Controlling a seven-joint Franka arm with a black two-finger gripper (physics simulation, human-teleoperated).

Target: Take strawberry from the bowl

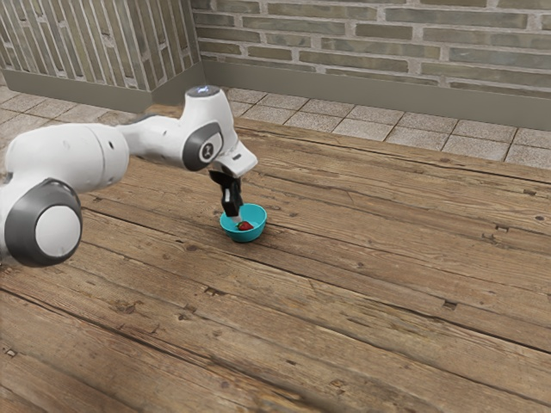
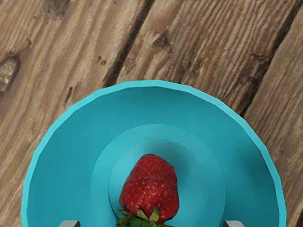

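Lining up the grab, the pincer (image 1: 235, 218) hangs wide over the strawberry (image 2: 150, 189) in the bowl (image 2: 61, 156), needing to lower and squeeze

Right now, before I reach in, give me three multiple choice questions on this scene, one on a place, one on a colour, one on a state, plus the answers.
1. Where is the strawberry?
A. Inside the bowl
B. Beside the bowl
C. Under the bowl

2. What colour is the bowl?
A. Yellow
B. White
C. Teal

3. How is the claw?
A. Shut on the strawberry
B. Open
C. Shut on the bowl's rim

Answers:
1 A: the strawberry lies on the bowl's floor.
2 C: its rim and inside are blue-green.
3 B: in the wrist view its fingertips stand wide apart, neither touching the strawberry.
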